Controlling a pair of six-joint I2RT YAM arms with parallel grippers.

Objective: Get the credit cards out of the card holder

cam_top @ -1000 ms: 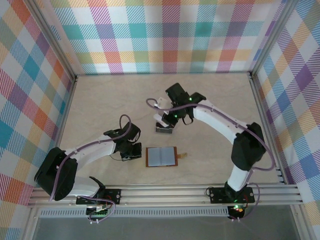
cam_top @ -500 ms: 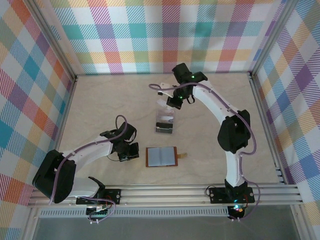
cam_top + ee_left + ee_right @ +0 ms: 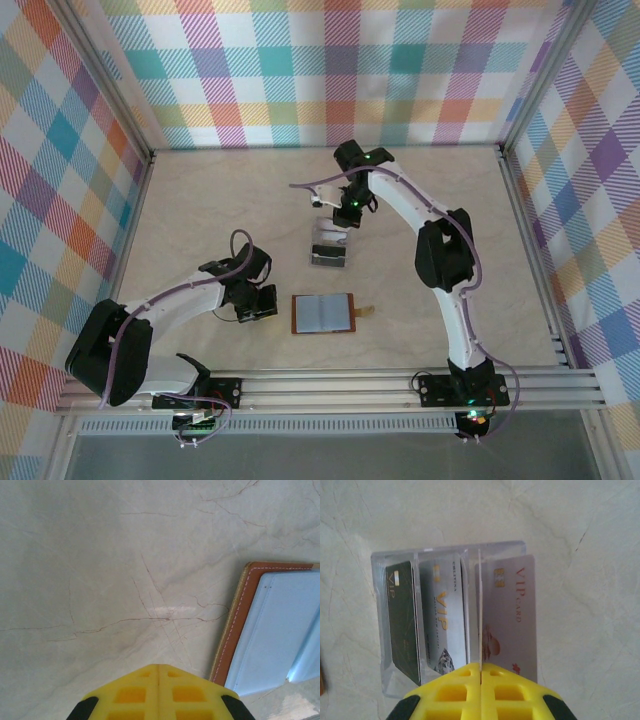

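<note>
Nearest, the left jaws rest pressed together at 9 o'clock of the card holder (image 3: 323, 313), which lies open on the desk (image 3: 200, 220). At its 12 o'clock, the credit cards (image 3: 440, 615) stand in a clear rack (image 3: 450, 547). Over it the right jaws are closed, perhaps pinching a card edge-on. If so, lower it straight and release once it is seated.

I work in a robot test cell, a lab rig rather than a home or a shop. Plaid-printed walls (image 3: 330, 70) box in a marble-look surface (image 3: 200, 200) on three sides, held by metal posts (image 3: 105, 85). Aluminium rails (image 3: 330, 385) run along the near edge, and my left arm (image 3: 170, 300) and right arm (image 3: 445, 260) are bolted there, with cables (image 3: 180, 288) looped along them.
</note>
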